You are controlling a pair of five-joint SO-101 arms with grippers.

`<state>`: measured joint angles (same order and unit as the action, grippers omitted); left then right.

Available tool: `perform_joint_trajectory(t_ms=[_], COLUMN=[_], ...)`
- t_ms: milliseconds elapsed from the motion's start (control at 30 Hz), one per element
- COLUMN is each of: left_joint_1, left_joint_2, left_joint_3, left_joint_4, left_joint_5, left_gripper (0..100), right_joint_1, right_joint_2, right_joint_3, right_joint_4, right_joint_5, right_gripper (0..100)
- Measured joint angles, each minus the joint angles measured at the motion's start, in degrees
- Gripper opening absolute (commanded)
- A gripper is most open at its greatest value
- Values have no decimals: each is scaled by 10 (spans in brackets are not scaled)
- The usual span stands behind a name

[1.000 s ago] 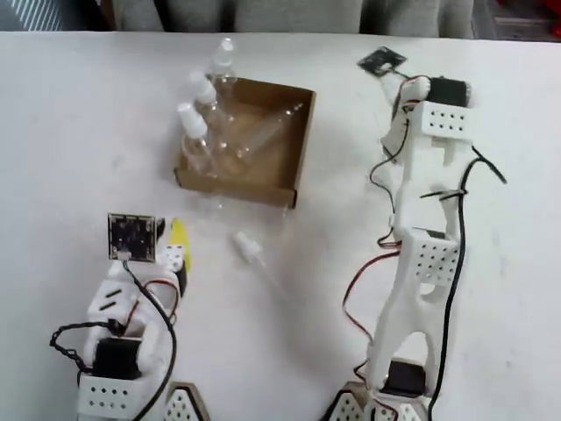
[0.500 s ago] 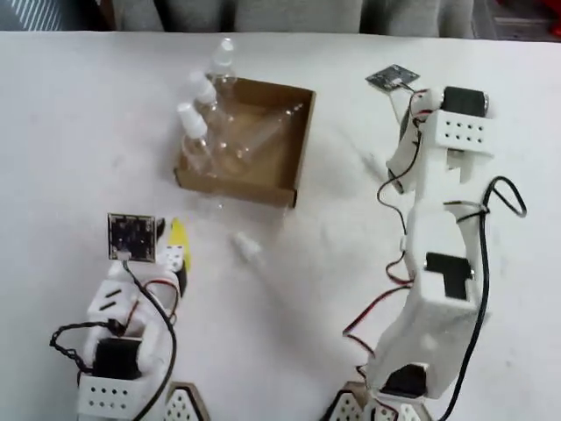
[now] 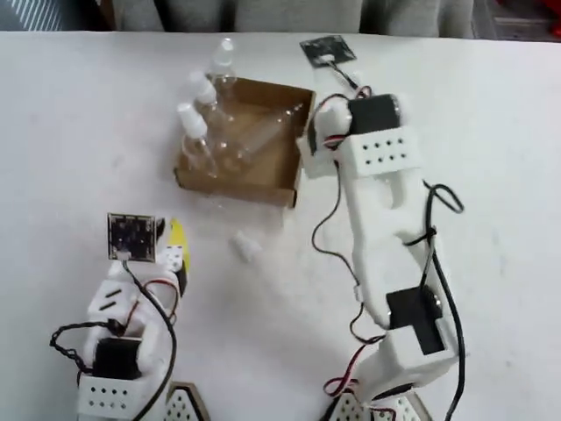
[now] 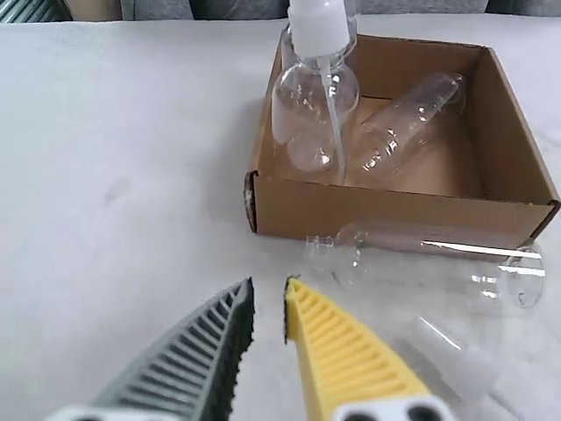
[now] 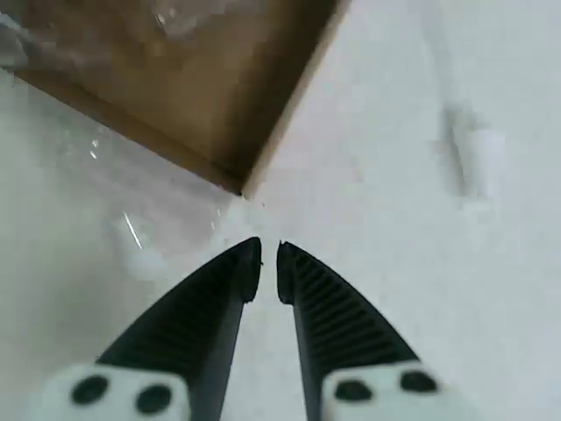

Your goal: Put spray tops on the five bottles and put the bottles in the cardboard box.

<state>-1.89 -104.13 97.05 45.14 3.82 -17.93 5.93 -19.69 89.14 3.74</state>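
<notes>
Left gripper (image 4: pixel 269 294), grey/yellow ribbed wedges, and right gripper (image 5: pixel 269 254), black ribbed, were pinched nearly closed, empty; clear bottle (image 4: pixel 438 263) lay just beside cardboard box (image 4: pixel 386 206).

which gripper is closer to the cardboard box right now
Right. The right gripper sits just off a corner of the cardboard box; the left gripper is set back from its near wall.

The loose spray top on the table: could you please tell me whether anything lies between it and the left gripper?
Nothing visible does. Bare table separates the left gripper from the spray top. The capless bottle lies farther on, by the front wall of the cardboard box.
</notes>
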Motion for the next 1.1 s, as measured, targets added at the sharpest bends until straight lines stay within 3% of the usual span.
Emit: perform_joint_trajectory(t_ms=[267,400,633,833,1100], left_joint_1=[-9,-9,-10,-10,-10], left_joint_2=[0,0,0,0,0], left_joint_3=[0,0,0,0,0], left_joint_4=[0,0,0,0,0], left_joint_5=[0,0,0,-6,-35], left_gripper=[86,86,86,86,85], right_joint_1=[-23,-27,-40,-41,-41], right_joint_2=[69,117,246,380,514], right_joint_3=[0,-11,-148,-304,-472], right_joint_4=[-146,-187,-196,-193,-165], right_joint_5=[-91,-126,-203,-305,-339], right_gripper=[19,105,95,183,187])
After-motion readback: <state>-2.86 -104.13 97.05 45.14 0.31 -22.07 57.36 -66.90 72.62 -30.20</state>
